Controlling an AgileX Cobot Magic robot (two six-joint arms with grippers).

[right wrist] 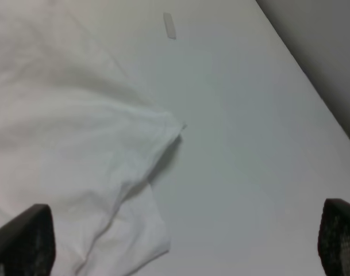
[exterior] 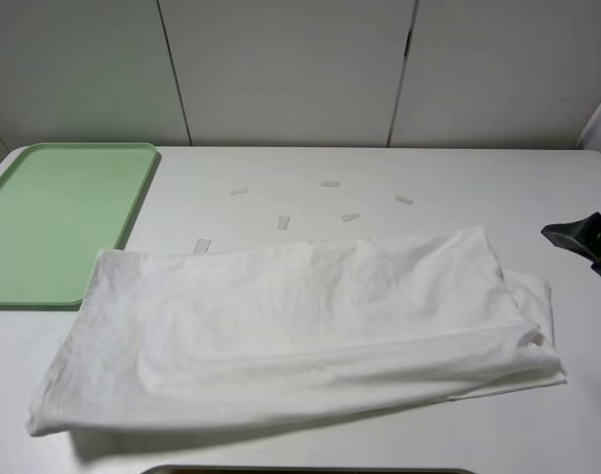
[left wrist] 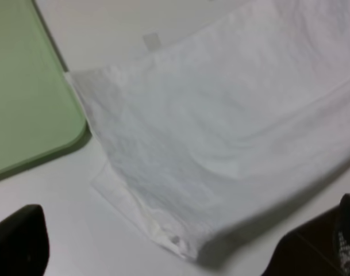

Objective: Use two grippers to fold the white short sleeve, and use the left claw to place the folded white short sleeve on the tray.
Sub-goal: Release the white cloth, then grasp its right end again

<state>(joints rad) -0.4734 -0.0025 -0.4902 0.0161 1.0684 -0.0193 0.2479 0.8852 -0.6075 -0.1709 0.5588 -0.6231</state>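
The white short sleeve (exterior: 300, 326) lies on the desk (exterior: 497, 178) as a long, loosely doubled band. The tray (exterior: 53, 217) sits just beside one of its ends and holds nothing. Both claws stand released and hold nothing. The left claw (left wrist: 177, 250) hangs over the shirt's corner at the tray end, and the right claw (right wrist: 180, 238) hangs off the opposite end, with bare desk under most of its span.

We judge the fold is only partly done, and most of the trouble could start at the end far from the tray. There a lower layer pokes out from under the upper one. A pinch that takes only the top layer would peel the fold open instead of carrying it over. If the two claws lift unevenly, the band could skew and its edges would no longer line up.

At the tray end the corner is thick and rumpled, so a shallow grip could slip off it. The band is longer than the tray, so if it is placed without another fold it would hang over the rim. Small tape strips (exterior: 283, 222) lie just beyond the shirt's far edge, and dragged cloth could catch on them.
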